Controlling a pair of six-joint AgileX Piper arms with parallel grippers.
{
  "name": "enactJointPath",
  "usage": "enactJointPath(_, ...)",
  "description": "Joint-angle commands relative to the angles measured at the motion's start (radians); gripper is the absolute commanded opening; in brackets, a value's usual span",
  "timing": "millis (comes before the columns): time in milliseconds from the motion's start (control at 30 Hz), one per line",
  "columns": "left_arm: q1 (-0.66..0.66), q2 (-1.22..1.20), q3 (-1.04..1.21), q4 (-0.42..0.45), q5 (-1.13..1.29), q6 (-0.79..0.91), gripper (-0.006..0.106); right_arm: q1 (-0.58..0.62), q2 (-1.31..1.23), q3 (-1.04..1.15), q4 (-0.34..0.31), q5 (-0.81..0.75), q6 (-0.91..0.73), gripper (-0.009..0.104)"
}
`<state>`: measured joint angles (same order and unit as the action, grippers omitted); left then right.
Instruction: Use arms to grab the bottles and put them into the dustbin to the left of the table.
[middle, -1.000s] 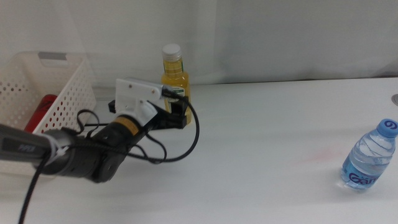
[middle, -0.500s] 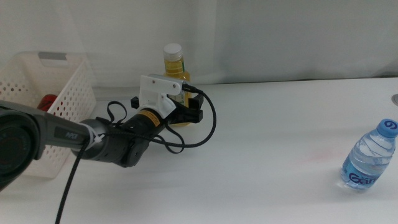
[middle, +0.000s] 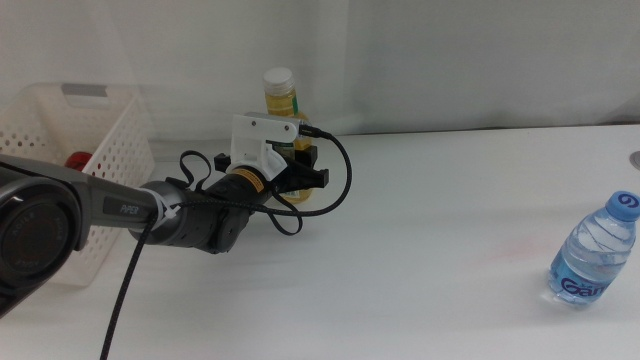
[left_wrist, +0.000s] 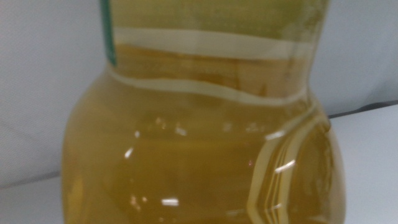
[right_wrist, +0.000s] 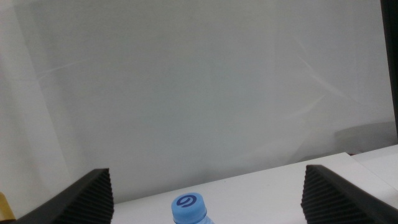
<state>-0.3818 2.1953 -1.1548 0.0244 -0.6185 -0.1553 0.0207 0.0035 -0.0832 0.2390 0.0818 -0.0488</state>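
One of three bottles is done, I judge: the red can (middle: 76, 160) lies inside the dustbin (middle: 100, 170) at the far left of the table (middle: 420, 240). My left gripper (middle: 298, 170) is at the juice bottle (middle: 281, 110), which stands upright just right of the dustbin and fills my left wrist view; those jaws have closed on it. The water bottle (middle: 590, 252) stands at the near right, untouched. My right gripper (right_wrist: 205, 193), jaws spread wide and holding nothing, waits facing its blue cap (right_wrist: 189, 206). Two bottles remain.
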Motion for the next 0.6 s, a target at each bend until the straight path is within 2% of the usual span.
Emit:
enactJointPath(0,-0.006,0.002,-0.009,-0.002,0.005,-0.005,-0.002,-0.001,-0.022,0.006,-0.001,-0.014,-0.003,0.082)
enactJointPath(233,-0.006,-0.127,-0.022,-0.002,0.093,0.042,-0.003,-0.001,-0.022,0.006,-0.001,-0.014,-0.003,0.082)
enactJointPath(400,-0.002,-0.305,-0.031,-0.006,0.265,0.17,-0.003,-0.001,-0.022,0.006,-0.001,-0.014,-0.003,0.082)
enactJointPath(567,0.025,-0.435,-0.075,-0.006,0.483,0.17,-0.003,-0.001,-0.022,0.006,-0.001,-0.012,-0.003,0.082)
